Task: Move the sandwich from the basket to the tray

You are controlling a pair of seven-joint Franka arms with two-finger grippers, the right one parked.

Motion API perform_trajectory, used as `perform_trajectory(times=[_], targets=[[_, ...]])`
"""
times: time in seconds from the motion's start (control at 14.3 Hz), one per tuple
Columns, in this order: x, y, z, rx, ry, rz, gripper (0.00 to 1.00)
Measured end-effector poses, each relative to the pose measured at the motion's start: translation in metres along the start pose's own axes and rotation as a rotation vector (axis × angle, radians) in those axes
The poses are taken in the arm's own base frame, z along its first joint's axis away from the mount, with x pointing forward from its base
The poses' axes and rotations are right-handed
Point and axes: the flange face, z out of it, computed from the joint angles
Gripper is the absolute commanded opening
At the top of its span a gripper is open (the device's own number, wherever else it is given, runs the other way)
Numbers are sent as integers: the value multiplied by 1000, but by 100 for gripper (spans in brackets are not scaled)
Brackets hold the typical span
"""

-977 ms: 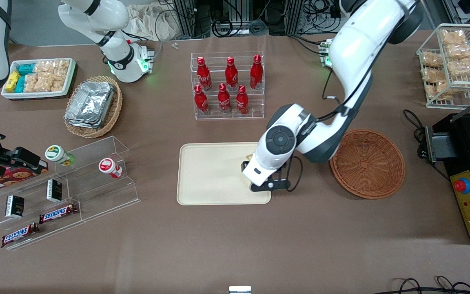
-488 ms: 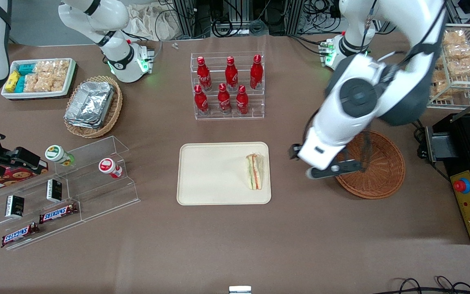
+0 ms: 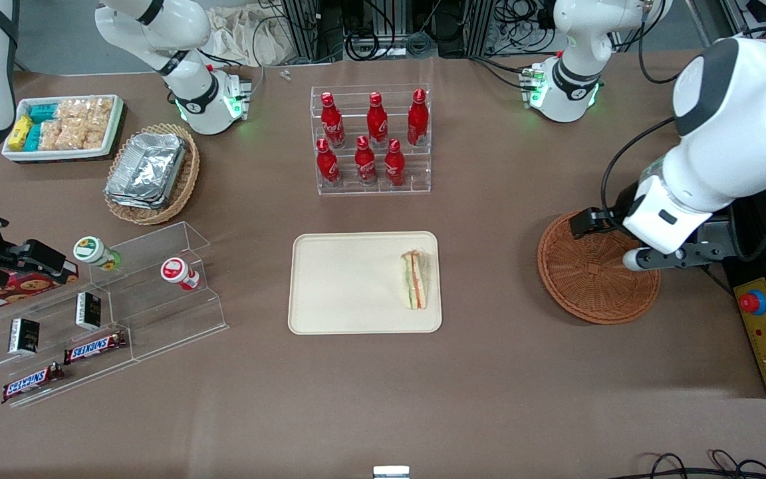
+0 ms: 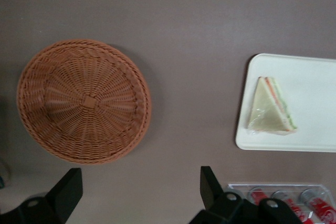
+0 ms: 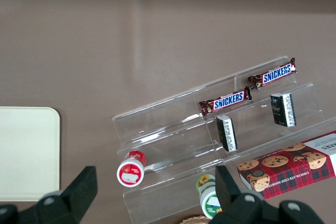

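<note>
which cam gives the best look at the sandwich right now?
Left wrist view: the sandwich shows its wedge shape and filling edge on the tray, with the open tool far off it. Front view shows it smaller. Right wrist view shows only a tray corner.

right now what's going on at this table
The triangular clear-wrapped sandwich lies on the cream rectangular plastic tray, near the tray's edge toward the working arm's end. The round reddish-brown wicker basket holds nothing. The left arm's gripper hangs open and holding nothing, high above the table beside the basket. Judged from how things lie, the sandwich's move to the tray looks done.
</note>
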Motion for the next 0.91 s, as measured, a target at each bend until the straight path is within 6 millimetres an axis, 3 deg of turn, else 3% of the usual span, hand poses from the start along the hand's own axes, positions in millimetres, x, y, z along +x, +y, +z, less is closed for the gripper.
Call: perform_trajectory(times=[0.21, 0.63, 0.77, 0.91], targets=[[-3, -54, 1, 33, -8, 79, 100], [-37, -169, -23, 31, 10, 249, 100], [-31, -175, -28, 36, 35, 276, 100], [-19, -169, -36, 61, 54, 289, 100]])
